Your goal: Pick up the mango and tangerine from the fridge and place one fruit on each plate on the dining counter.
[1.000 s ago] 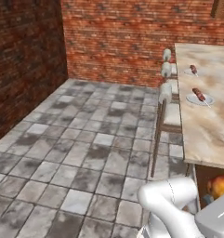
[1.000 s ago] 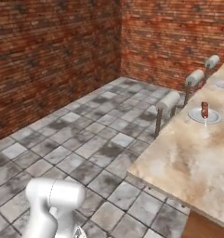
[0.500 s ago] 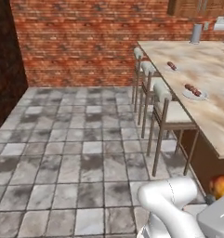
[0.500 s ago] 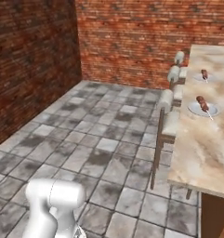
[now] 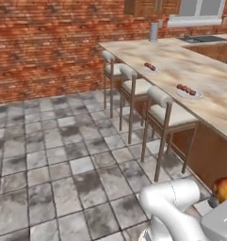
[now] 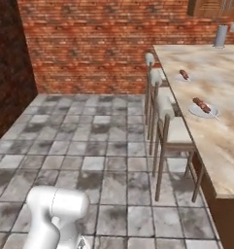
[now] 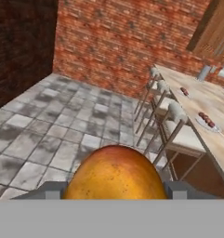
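Orange-yellow mango (image 7: pixel 115 173) between the jaws, two plates (image 5: pixel 189 92) on the dining counter (image 5: pixel 199 70)

We count one mango (image 7: pixel 115 173), two white plates, the nearer (image 6: pixel 202 111) and the farther (image 6: pixel 182 78), each bearing one skewer, three stools along the one dining counter (image 6: pixel 220 92), and one grey cylinder (image 6: pixel 220 36) at its far end.

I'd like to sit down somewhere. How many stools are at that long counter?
3, in a row along the dining counter: the nearest stool, the middle stool, the far stool. More may be hidden.
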